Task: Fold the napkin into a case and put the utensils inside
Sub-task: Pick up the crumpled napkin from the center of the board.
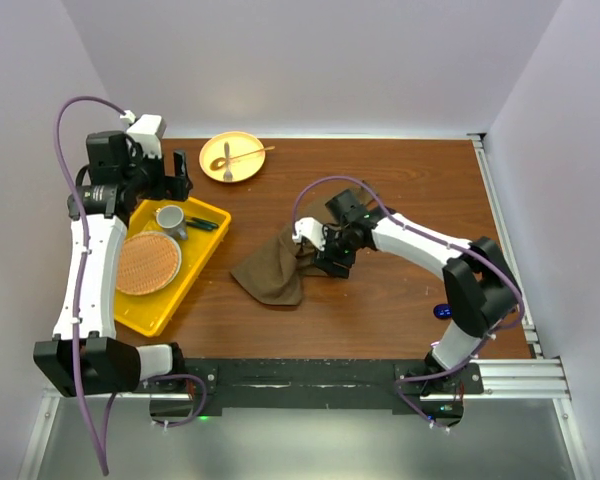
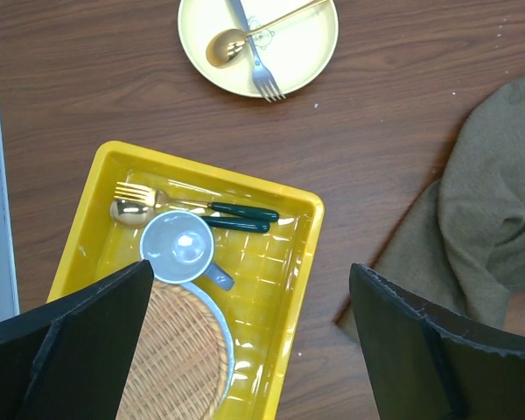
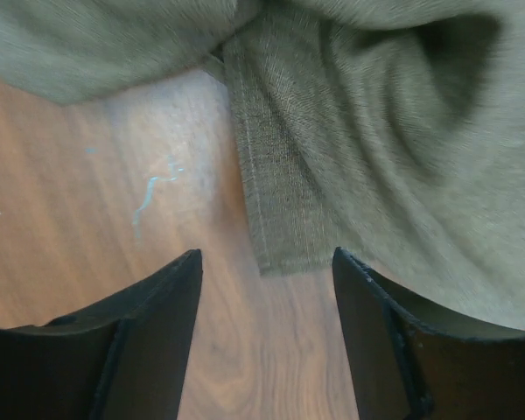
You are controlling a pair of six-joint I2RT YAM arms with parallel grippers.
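Far left, the left tool (image 1: pixel 177 175) hangs over the far end of the yellow tray (image 1: pixel 140 312), fingers spread wide, holding nothing. In the tray: a woven mat (image 1: pixel 146 263), a grey cup (image 1: pixel 170 218) and green-handled cutlery (image 1: pixel 202 224). Just beyond, on the worktop (image 1: pixel 400 180), sits a yellow plate (image 1: pixel 242 170) w/ a fork (image 2: pixel 258 66) and gold spoon (image 2: pixel 223 48) on it.

Mid-worktop lies the napkin (image 1: pixel 270 270), a rumpled heap w/ no fold in it, so no case yet. Step in hand, I'd say, is the very first: getting the cloth laid flat. The right tool (image 1: pixel 315 258) sits low at the heap's right edge, fingers apart. Its wrist view shows a hemmed corner (image 3: pixel 271 192) lying btwn them, not pinched.

Next move prob. means closing on that hem and drawing it rightward to spread the cloth, w/ the left tool coming over to hold the opposite side. Grip one layer only, else the whole heap just drags.

Far right, by the right arm, a blue-purple utensil (image 1: pixel 442 312) peeks out, mostly hidden.
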